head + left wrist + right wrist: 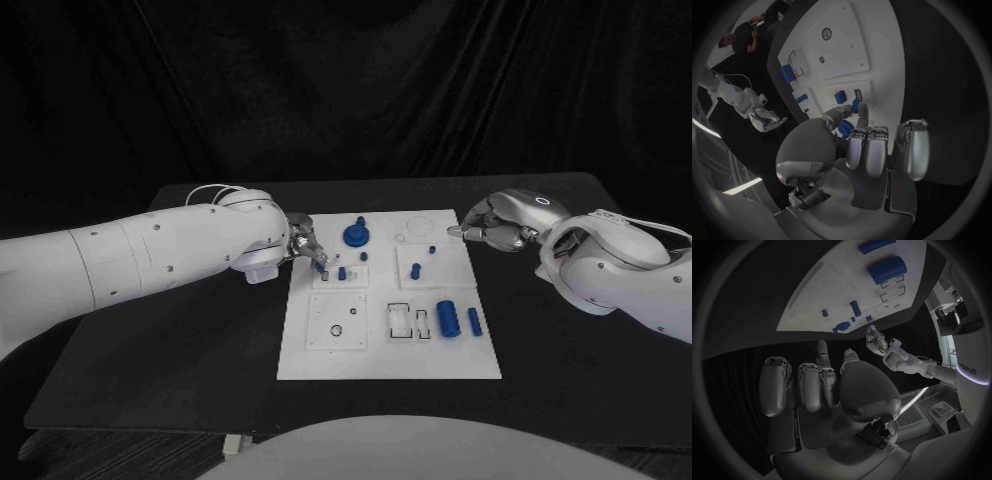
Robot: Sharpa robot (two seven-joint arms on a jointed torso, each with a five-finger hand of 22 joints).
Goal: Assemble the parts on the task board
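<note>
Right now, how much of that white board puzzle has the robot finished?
It looks early on. A few small blue parts stand upright on the task board, seemingly placed. The left hand is pinching a small blue piece at the board's left edge. Two blue cylinders lie loose near the board's right edge, beside open rectangular slots. The right hand hovers beside the board, holding nothing.

White rounded arms (144, 250) dotted with screws carry silver hands with segmented fingers (870, 150).
</note>
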